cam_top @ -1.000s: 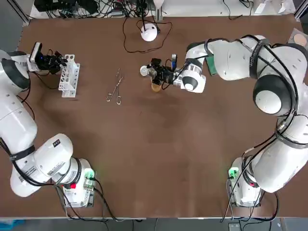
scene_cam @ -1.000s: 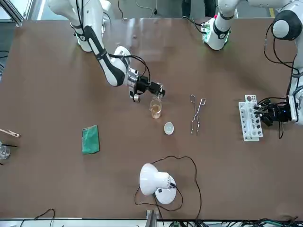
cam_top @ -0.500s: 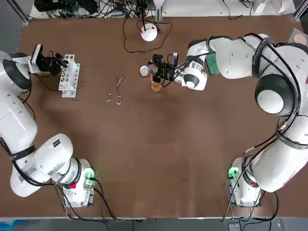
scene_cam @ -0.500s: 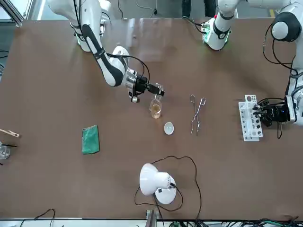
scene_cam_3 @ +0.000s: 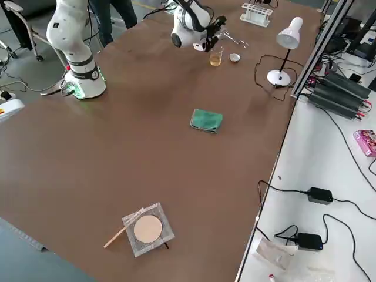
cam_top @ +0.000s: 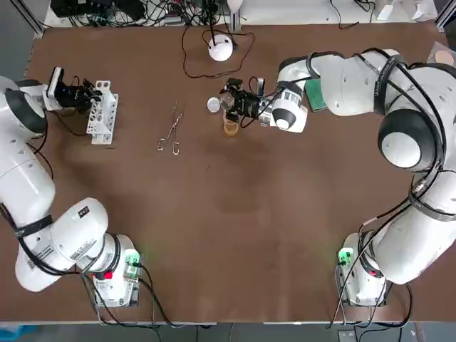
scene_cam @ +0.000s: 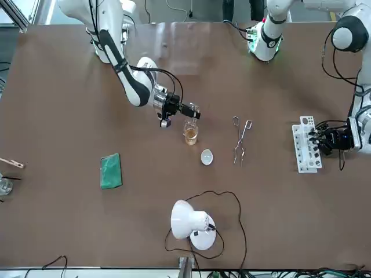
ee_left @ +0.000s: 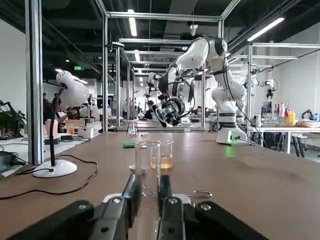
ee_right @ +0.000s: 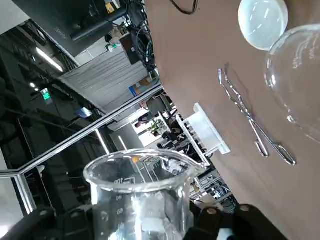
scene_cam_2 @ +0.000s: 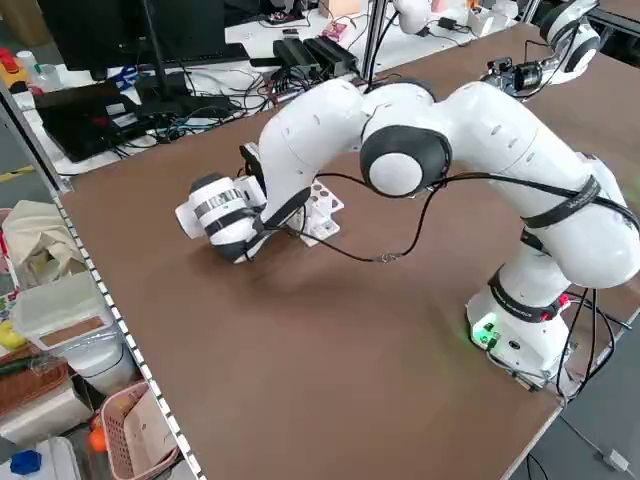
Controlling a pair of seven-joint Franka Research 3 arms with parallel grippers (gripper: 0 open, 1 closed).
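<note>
Right tool [cam_top: 233,102] gripping empty beaker [ee_right: 141,200] near amber beaker [cam_top: 230,127], left tool [cam_top: 88,92] seemingly clamping tube [ee_left: 147,162] at rack [cam_top: 102,112] by table's [cam_top: 235,235] left edge.

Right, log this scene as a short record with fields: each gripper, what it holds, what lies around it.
Left gripper: shut on a test tube, next to the test tube rack at the table's left side.
Right gripper: shut on a small clear beaker, raised off the table.
Nearest thing: amber beaker, upright, holding amber liquid, apart from the held one.
Around it: watch glass, tongs, desk lamp, green cloth.
Surface: brown table.
</note>
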